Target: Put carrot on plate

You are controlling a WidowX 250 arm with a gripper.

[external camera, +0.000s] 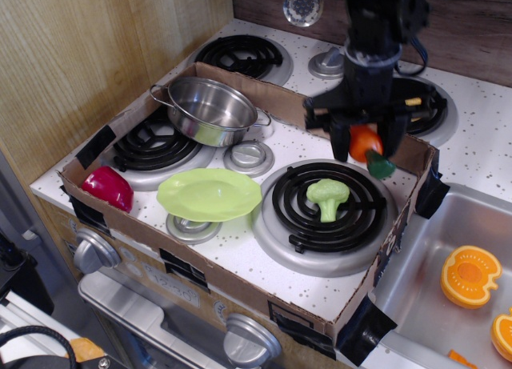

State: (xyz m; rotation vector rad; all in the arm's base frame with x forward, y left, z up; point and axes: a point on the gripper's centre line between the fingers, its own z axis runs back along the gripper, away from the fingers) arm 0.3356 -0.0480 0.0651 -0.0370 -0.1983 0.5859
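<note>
My black gripper (366, 138) is shut on the orange toy carrot (365, 144), whose dark green stem cap (381, 165) points down and right. It holds the carrot in the air above the far edge of the front right burner (330, 201). The lime-green plate (209, 194) lies at the front of the stove, well to the left of the gripper and lower in the view.
A green broccoli (328, 196) lies on the front right burner below the gripper. A steel pot (210, 110) stands behind the plate, a red pepper (108, 186) to its left. A cardboard wall (280, 105) rings the stove. Pumpkin halves (470, 274) lie in the sink.
</note>
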